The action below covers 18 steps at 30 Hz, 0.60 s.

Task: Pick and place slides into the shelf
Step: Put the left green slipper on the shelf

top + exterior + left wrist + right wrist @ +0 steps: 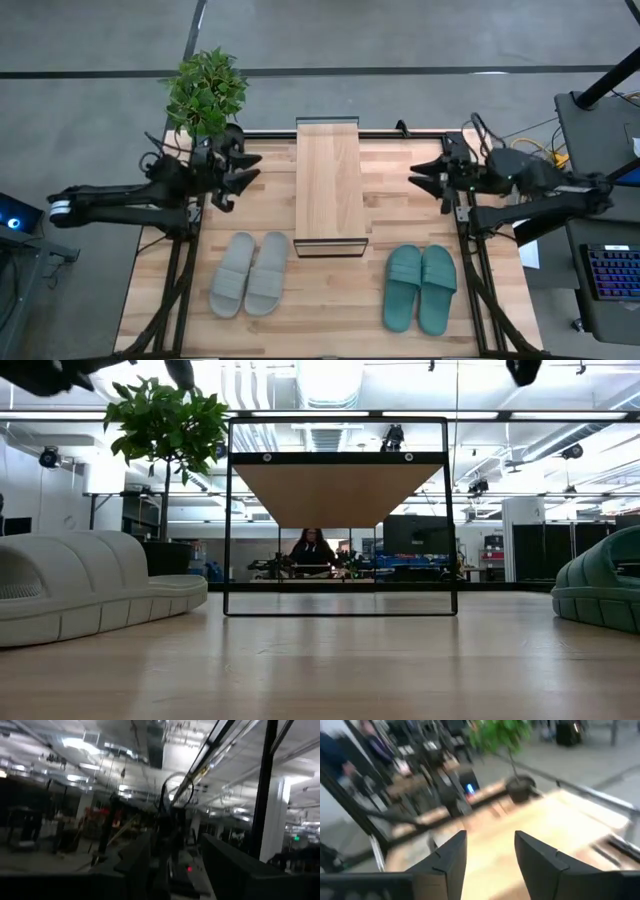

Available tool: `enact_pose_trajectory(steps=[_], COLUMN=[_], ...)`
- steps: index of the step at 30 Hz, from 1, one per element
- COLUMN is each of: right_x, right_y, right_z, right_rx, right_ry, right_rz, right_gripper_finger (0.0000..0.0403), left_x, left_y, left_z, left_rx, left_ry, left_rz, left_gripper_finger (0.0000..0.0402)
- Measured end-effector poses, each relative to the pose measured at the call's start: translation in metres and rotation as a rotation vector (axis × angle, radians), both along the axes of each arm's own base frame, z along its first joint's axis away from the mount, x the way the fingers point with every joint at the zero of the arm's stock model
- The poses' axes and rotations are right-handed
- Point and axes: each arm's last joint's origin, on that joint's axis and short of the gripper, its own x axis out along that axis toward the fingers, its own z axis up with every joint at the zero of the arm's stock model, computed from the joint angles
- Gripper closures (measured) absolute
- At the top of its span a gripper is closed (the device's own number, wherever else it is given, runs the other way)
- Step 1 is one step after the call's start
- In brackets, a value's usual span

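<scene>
The shelf (328,185) stands in the table's middle, its plank top on a thin black frame (338,515). The grey-beige pair (250,272) lies side by side on its soles near the shelf's near-left corner and shows in the low view as a grey slide (90,585). The teal pair (420,287) lies the same way near the shelf's near-right corner, one teal slide (600,590) showing at the low view's edge. My left gripper (250,168) hovers open, raised, left of the shelf. My right gripper (414,174) hovers open to its right; its fingers (445,860) stand apart over the tabletop.
A potted plant (205,90) stands at the table's far-left corner, just behind my left gripper. A keyboard (612,270) and cables sit off the table's right side. A person (312,550) sits in the room beyond the shelf. Bare tabletop (330,310) lies between the two pairs.
</scene>
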Motion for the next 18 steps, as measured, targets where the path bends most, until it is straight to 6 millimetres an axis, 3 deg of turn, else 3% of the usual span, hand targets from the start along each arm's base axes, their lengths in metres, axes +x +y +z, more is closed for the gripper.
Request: enact_pose_trajectory(steps=[5, 10, 18], right_x=[-0.006, -0.004, 0.013], right_y=[0.001, 0.003, 0.010], right_z=[0.029, 0.047, 0.039], right_rx=[0.013, 0.040, 0.147], right_ry=[0.130, 0.171, 0.322], right_rz=[0.027, 0.118, 0.300], right_gripper_finger=[0.0237, 0.0242, 0.0255], left_x=[-0.007, -0.015, -0.015], left_y=[-0.001, -0.003, -0.004], left_z=[0.002, 0.007, 0.003], left_rx=[-0.035, -0.030, -0.128], left_ry=[0.156, 0.122, 0.129], left_rz=[-0.004, -0.017, -0.075], left_gripper_finger=[0.0231, 0.0231, 0.0231])
